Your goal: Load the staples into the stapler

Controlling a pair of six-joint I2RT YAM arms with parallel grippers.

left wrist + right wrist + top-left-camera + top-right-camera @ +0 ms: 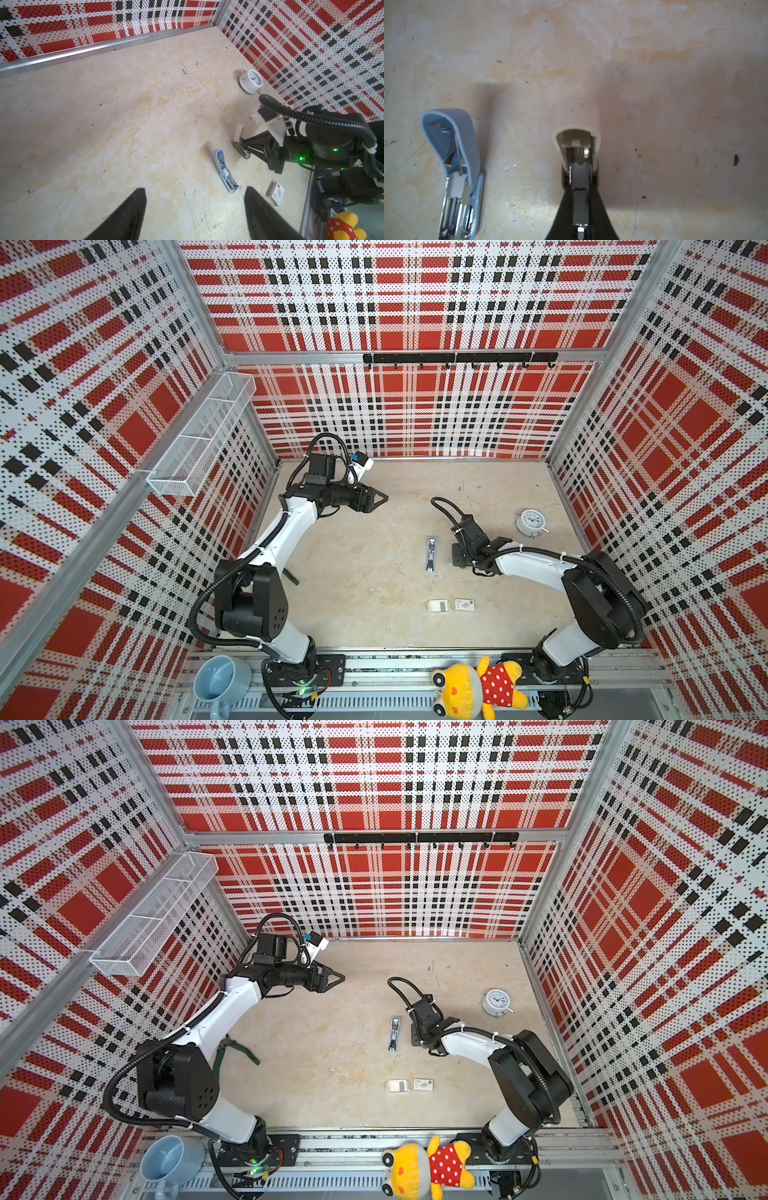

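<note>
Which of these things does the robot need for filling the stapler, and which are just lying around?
For the job: beige stapler held by the right gripper, staples.

Just lying about: blue stapler, printed sleeve, clock, pliers, mug, plush toy.

Stapler (394,1034), apparently open, beside right tool (415,1032)
</note>
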